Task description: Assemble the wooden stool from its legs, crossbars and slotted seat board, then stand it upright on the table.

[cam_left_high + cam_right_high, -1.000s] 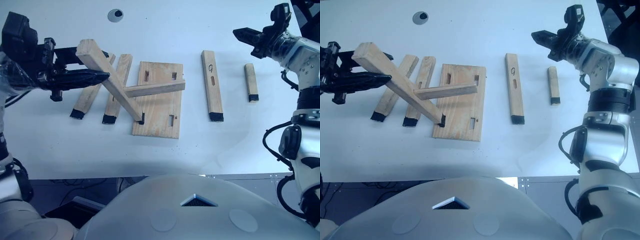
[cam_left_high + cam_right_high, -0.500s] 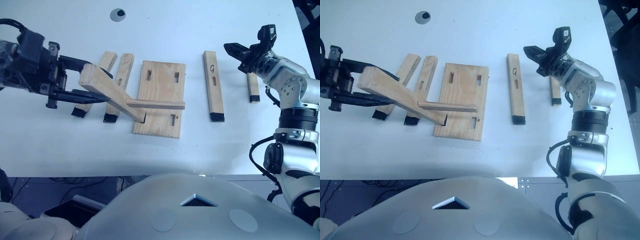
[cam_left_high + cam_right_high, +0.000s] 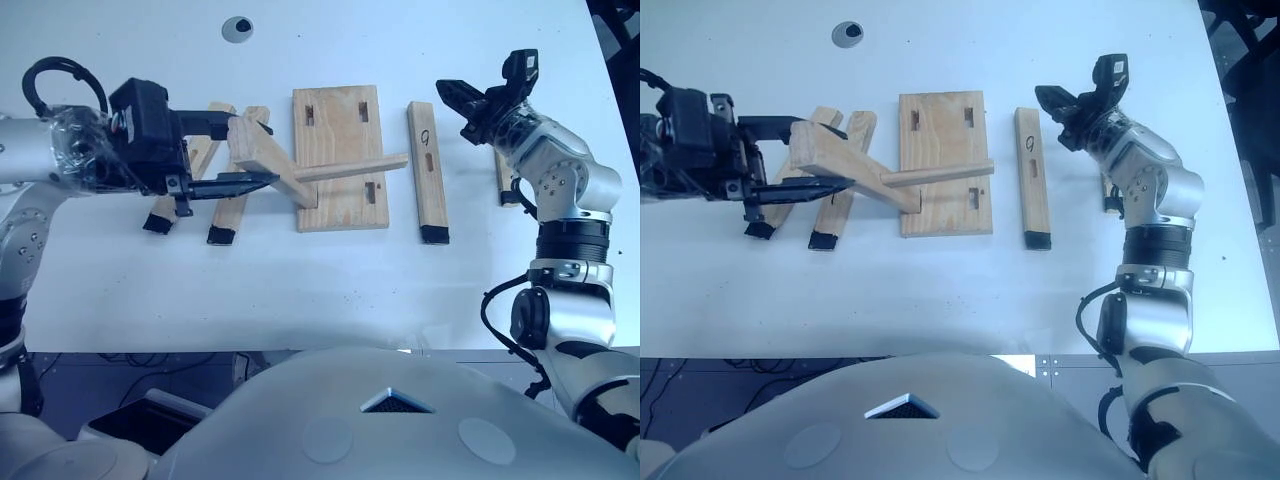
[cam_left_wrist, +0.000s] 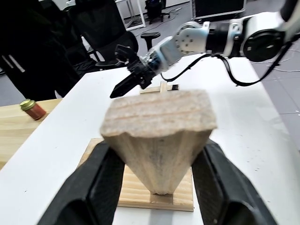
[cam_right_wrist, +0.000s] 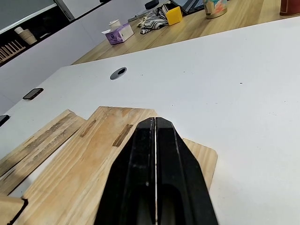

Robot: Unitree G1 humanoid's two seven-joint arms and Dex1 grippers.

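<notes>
**Left arm is holding a leg set in the seat board's corner slot**

The left gripper (image 3: 258, 153) is clamping its jaws on the thick upper end of a leg (image 3: 875, 180), and that leg is carrying a crossbar (image 3: 350, 168) pegged into its side. From the jaws on the left, the leg is running straight down. Its dark foot is touching the seat board (image 3: 340, 130) at the near left corner, just where a fourth slot ought to be. The foot is actually sitting in that slot. The crossbar is pointing right across the board, lifted off it.

The board is lying flat on the bench (image 3: 300, 290), its long axis running away from the robot. Two loose legs, one (image 3: 232, 200) beside another (image 3: 165, 205), are lying under the left arm. A spare leg (image 3: 427, 170) is lying just right of the board.

The right gripper (image 3: 450, 88) is hovering above that spare leg's far end, jaws pinched together on nothing.

By my reading, it all hangs on that leg. The leg is already standing upright in the corner slot, and the left arm is the one holding it. The right arm is nearer the crossbar's free end, should steadying be wanted.
</notes>
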